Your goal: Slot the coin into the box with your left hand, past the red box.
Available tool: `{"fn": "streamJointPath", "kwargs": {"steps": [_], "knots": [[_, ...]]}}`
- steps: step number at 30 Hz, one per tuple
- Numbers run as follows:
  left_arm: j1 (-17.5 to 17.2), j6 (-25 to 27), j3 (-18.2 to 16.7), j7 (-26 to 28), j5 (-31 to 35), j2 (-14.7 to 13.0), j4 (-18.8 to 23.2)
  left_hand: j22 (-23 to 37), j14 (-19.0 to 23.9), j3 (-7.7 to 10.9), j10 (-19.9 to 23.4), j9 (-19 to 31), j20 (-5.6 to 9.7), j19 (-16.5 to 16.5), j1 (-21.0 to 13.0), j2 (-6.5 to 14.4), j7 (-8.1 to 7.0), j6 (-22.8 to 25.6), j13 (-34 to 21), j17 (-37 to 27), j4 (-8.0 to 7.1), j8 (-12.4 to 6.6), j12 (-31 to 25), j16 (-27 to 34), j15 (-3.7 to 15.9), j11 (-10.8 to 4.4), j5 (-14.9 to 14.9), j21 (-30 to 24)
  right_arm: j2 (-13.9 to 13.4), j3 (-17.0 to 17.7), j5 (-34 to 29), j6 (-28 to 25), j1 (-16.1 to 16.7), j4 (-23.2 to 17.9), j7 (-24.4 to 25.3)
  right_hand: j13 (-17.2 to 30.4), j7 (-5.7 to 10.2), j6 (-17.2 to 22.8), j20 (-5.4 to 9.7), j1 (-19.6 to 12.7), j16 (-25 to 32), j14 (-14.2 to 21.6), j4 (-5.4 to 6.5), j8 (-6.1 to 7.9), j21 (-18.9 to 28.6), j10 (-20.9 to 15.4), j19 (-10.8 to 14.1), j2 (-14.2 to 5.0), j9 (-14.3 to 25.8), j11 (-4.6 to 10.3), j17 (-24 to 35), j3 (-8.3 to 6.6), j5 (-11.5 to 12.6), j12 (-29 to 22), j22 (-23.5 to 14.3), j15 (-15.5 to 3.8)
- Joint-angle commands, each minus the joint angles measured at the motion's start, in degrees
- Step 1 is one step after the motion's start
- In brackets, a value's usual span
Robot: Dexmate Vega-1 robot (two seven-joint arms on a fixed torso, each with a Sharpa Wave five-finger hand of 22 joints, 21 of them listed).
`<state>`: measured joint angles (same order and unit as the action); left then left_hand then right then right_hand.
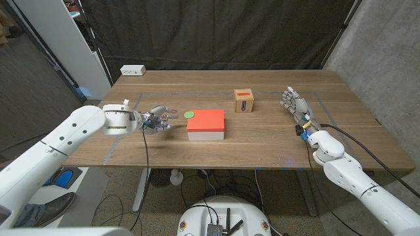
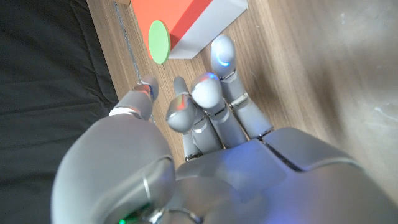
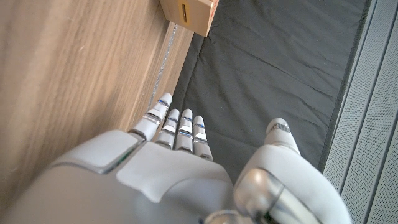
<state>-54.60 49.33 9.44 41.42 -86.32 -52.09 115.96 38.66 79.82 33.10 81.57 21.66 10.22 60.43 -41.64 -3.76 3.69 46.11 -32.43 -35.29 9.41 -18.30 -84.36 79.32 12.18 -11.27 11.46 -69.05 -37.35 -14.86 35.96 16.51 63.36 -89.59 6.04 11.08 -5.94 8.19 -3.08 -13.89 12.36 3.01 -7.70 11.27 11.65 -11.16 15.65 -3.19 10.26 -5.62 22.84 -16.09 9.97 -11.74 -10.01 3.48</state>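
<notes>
Reaching toward the red box (image 1: 206,124), the left hand (image 1: 156,119) sits just beside its near end, fingers loosely curled and holding nothing. Ahead of the fingertips the green coin (image 1: 189,115) lies flat by the box corner. Beyond both stands the wooden slotted box (image 1: 244,101), its slot facing forward. Far across, the right hand (image 1: 294,103) waits with straight fingers, empty.

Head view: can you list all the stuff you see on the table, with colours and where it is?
Coin: one, green, by the red box's far-left corner, in front of the left hand's fingers.
Red box: one, red top, white sides, table middle.
Slotted box: one, brown wood, behind and right of the red box.
White block: one, far left table corner.
Table: one, brown wood.
Left hand: one, grey, left of the coin, fingers curled, holding nothing.
Right hand: one, grey, at the right, fingers apart, empty.
</notes>
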Motion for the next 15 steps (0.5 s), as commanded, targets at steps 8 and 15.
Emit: {"fn": "streamJointPath", "kwargs": {"steps": [8,15], "knots": [[5.06,-2.05,5.57,4.09,-8.12,-3.13,-2.2,-2.04,0.55,-0.23,-0.22,0.84,2.05,1.63,-0.57,0.7,0.27,-0.46,0.86,-0.12,0.19,-0.87,-1.38,0.91,0.0,-0.29,0.03,-0.32,-0.71,0.58,0.16,-0.27,0.6,0.96,0.12,0.1,-0.03,0.81,-0.23,-0.31,0.44,0.67,-0.47,0.45,-0.1,-0.84,0.32,-0.7,0.33,0.08,-0.09,-0.25,0.4,-0.26,-0.1,-0.19],[7.15,-3.17,7.98,9.96,-11.49,-2.05,-2.63,-2.66,0.13,-0.51,-0.42,0.49,2.03,1.47,0.01,0.43,0.36,-1.61,0.67,-0.24,0.01,-0.36,-1.97,0.92,-0.08,-0.33,-0.02,-0.55,-0.93,0.79,0.31,-0.13,0.9,1.08,-0.08,0.12,0.09,1.11,-0.23,-0.37,0.45,0.71,-0.49,0.51,-0.11,-1.06,0.33,-0.77,0.34,0.26,-0.13,-0.3,0.42,-0.31,-0.1,-0.19]]}}
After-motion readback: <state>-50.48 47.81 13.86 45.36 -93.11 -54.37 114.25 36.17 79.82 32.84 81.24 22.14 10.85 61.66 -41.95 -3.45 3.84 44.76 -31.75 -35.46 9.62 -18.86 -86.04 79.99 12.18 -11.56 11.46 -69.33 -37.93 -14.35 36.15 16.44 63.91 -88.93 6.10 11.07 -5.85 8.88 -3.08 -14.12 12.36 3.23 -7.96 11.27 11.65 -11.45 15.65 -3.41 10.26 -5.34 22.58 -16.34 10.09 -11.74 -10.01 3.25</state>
